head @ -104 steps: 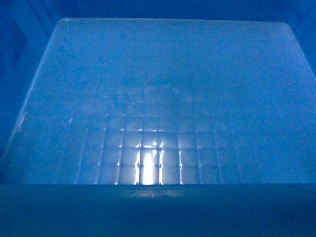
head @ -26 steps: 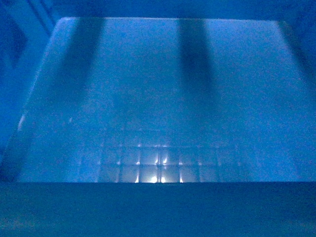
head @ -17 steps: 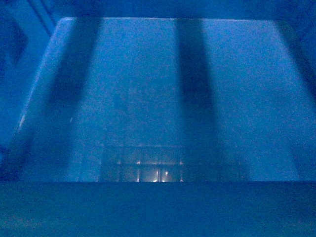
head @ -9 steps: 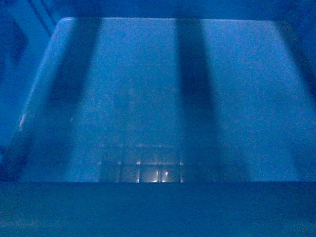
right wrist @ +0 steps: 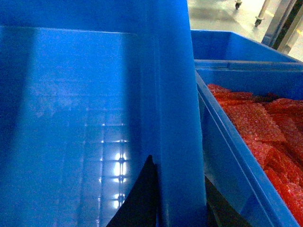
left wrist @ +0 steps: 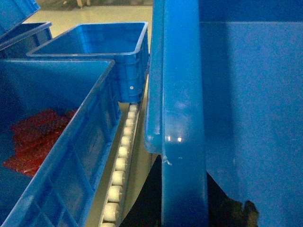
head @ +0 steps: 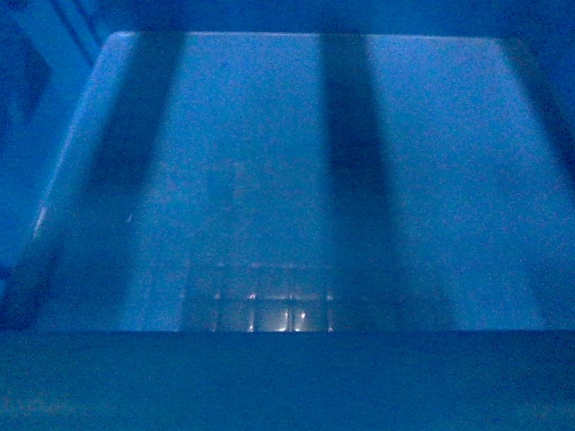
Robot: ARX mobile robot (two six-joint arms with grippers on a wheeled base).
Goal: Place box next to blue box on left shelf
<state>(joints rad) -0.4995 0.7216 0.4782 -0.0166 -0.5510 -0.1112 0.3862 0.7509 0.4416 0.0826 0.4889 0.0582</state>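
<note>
Left claw (left wrist: 184,208) astride crate rim; right claw (right wrist: 163,198) likewise, clamped.

I see two neighbouring crates holding red bubble-wrap-like packets (right wrist: 255,123), probably padding; beyond, an empty blue bin (left wrist: 102,45) and pale floor (right wrist: 222,16).

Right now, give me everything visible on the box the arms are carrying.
The box is a large bright-blue plastic crate, empty, with a thick rolled rim and a faint grid-patterned floor crossed by dark bands of shadow. Dark jaws clamp each side wall at the rim. It hangs between two blue crates holding red bubble wrap, above a roller track; contact with these cannot be judged.
</note>
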